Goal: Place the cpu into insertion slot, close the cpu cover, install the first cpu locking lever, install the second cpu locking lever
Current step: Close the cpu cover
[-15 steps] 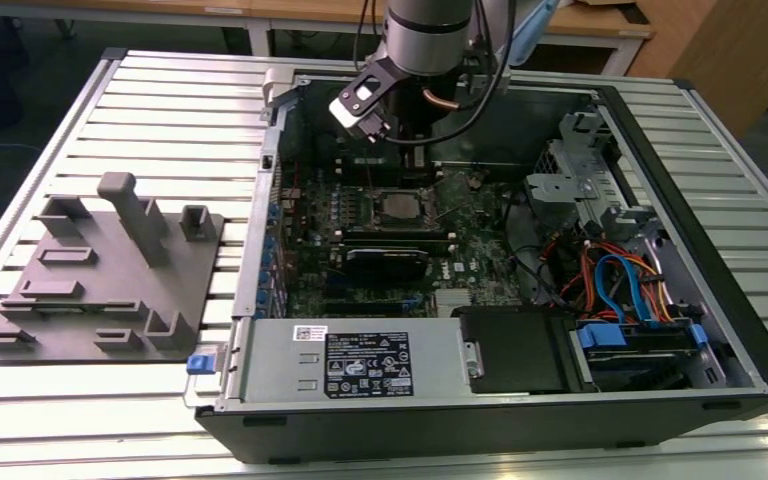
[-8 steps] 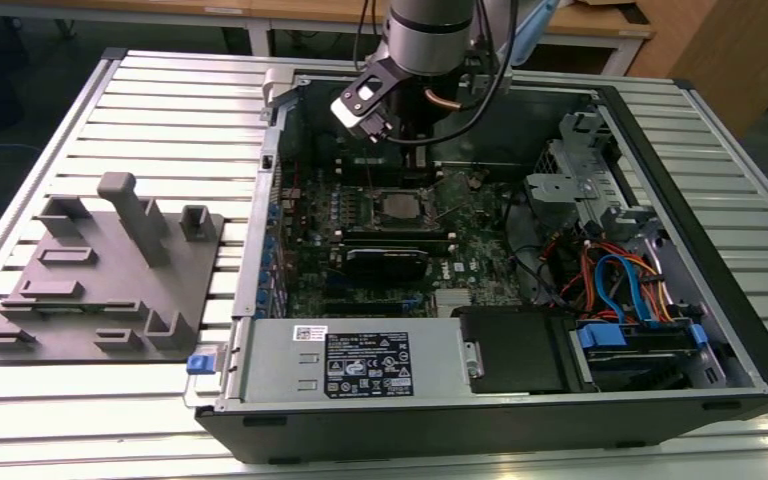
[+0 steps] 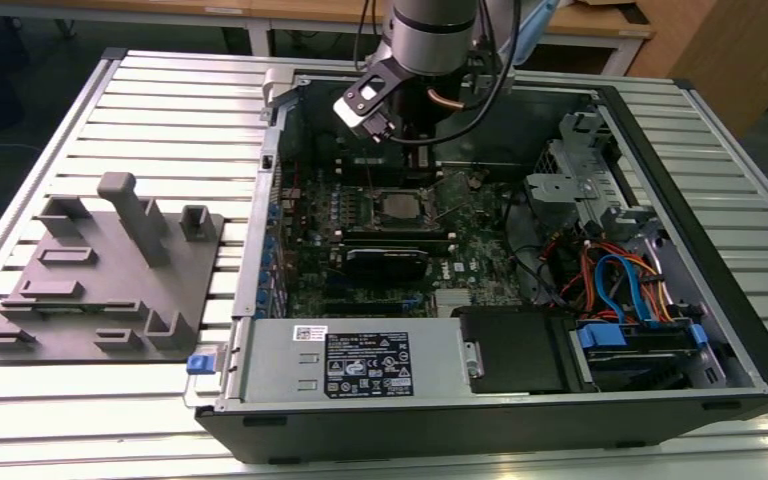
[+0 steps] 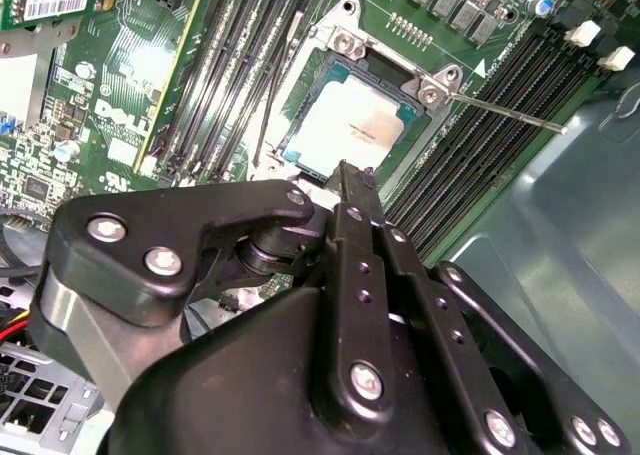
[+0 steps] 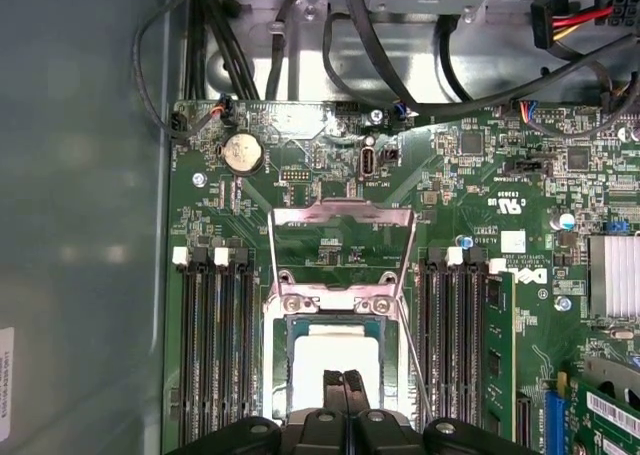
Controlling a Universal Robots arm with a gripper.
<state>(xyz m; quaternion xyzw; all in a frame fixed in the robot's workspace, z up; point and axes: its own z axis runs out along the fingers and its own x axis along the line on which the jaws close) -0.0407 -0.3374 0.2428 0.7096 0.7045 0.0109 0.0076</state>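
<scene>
The cpu (image 5: 335, 365) lies flat in its socket on the green motherboard, its silver-grey top showing in both wrist views (image 4: 345, 125) and in the exterior view (image 3: 395, 207). The cpu cover (image 5: 342, 215) is swung open, its silvery frame standing back from the socket on two hinge screws. Two thin wire locking levers (image 5: 271, 260) (image 4: 510, 112) stick out unlatched at the socket's sides. My gripper (image 5: 343, 377) hangs just above the chip's near edge with its black fingers (image 4: 350, 190) pressed together and nothing between them. The arm's wrist (image 3: 418, 60) reaches down into the open computer case.
Black memory slots (image 5: 205, 355) flank the socket on both sides. Black cables (image 5: 300, 55) and a coin battery (image 5: 241, 153) lie beyond it. A power supply (image 3: 344, 362) and a drive cage with blue and orange cables (image 3: 624, 290) fill the case front. A grey fixture plate (image 3: 104, 270) sits outside.
</scene>
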